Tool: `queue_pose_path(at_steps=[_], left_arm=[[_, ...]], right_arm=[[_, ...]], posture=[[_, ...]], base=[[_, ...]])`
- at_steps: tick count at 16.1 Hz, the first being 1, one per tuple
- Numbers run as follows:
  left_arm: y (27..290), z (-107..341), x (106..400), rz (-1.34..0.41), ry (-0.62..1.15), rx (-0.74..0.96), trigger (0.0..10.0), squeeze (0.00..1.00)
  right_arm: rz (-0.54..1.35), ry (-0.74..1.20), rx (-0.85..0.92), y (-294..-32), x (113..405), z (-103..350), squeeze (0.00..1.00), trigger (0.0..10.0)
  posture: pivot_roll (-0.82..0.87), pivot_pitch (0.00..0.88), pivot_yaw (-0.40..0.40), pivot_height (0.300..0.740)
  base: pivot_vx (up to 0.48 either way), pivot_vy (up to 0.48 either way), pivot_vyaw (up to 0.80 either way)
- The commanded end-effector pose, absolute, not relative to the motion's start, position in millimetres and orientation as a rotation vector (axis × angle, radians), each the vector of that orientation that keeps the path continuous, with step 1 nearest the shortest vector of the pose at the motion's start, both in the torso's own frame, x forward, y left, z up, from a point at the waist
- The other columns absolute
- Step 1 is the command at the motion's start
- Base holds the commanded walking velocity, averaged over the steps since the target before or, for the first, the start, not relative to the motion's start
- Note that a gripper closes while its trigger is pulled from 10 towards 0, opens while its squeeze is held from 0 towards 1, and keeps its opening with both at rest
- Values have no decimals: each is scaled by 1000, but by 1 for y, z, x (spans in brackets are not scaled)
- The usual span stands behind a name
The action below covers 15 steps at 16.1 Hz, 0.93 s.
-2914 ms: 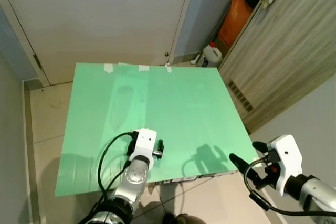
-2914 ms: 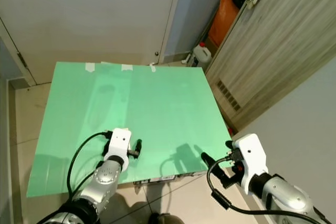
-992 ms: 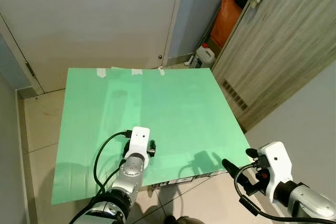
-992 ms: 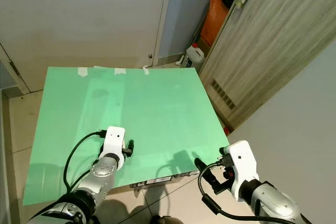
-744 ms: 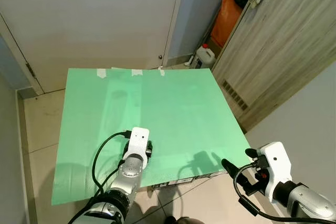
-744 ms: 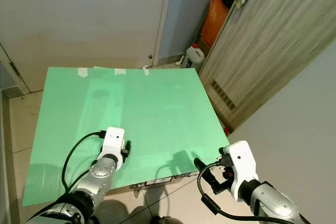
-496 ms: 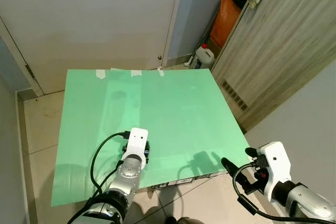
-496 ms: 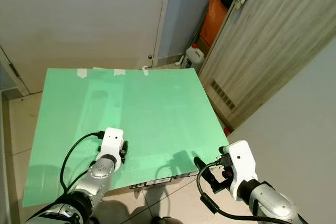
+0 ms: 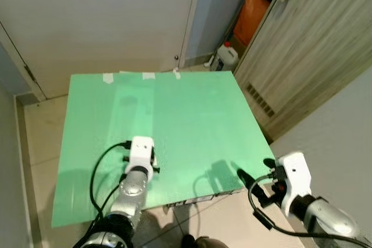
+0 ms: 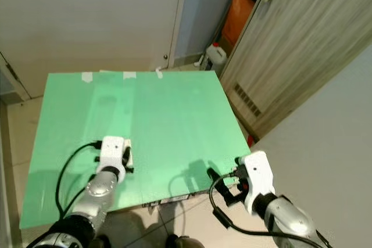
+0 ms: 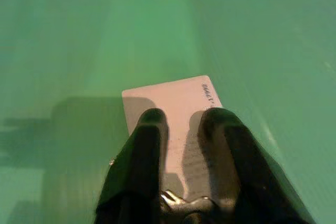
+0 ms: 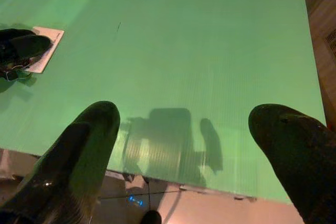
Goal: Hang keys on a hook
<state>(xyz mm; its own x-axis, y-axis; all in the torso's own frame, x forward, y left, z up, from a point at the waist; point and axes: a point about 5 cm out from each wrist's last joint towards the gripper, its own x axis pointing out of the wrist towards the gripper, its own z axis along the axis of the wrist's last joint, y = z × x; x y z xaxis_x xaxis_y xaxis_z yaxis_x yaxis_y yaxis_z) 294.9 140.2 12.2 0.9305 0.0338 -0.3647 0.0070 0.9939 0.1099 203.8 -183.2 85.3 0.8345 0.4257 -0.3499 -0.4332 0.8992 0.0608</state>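
One white card (image 11: 170, 114) lies flat on the green surface (image 9: 186, 114), and the left tool (image 11: 181, 124) is down on it, its two black fingers (image 11: 149, 135) pressed close together on top of the card with a bit of metal key ring (image 11: 170, 199) glinting between them. The right tool (image 12: 194, 140) hovers at the surface's near edge, spread wide and holding nothing. One orange container (image 9: 254, 5) and one white jug (image 9: 225, 56) stand on the floor beyond.

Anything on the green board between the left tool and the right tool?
No. Between left tool, over a white card, and right tool, green board is bare, per right wrist view.
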Motion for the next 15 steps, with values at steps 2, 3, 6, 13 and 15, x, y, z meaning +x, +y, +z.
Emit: queue_pose_path(at_steps=[2, 3, 6, 13, 15], left_arm=[[137, 24, 296, 11, 331, 88, 0, 0], [137, 30, 297, 9, 302, 89, 0, 0], [130, 63, 305, -32, 185, 108, 0, 0], [123, 98, 310, -93, 102, 141, 0, 0], [122, 97, 309, -93, 130, 167, 10000, 0]], right_arm=[[444, 367, -28, -182, 206, 88, 0, 10000], [445, 364, -27, -180, 208, 89, 0, 10000], [450, 354, -18, -171, 212, 89, 0, 10000], [434, 353, 1, -168, 216, 82, 0, 10000], [428, 355, 6, -169, 219, 78, 0, 10000]], posture=[[-148, 150, -169, 740], [-143, 148, -167, 740], [-125, 143, -159, 740], [-108, 131, -133, 740], [-102, 129, -127, 740]], base=[[0, 0, 0], [0, 0, 0], [0, 0, 0], [0, 0, 0], [0, 0, 0]])
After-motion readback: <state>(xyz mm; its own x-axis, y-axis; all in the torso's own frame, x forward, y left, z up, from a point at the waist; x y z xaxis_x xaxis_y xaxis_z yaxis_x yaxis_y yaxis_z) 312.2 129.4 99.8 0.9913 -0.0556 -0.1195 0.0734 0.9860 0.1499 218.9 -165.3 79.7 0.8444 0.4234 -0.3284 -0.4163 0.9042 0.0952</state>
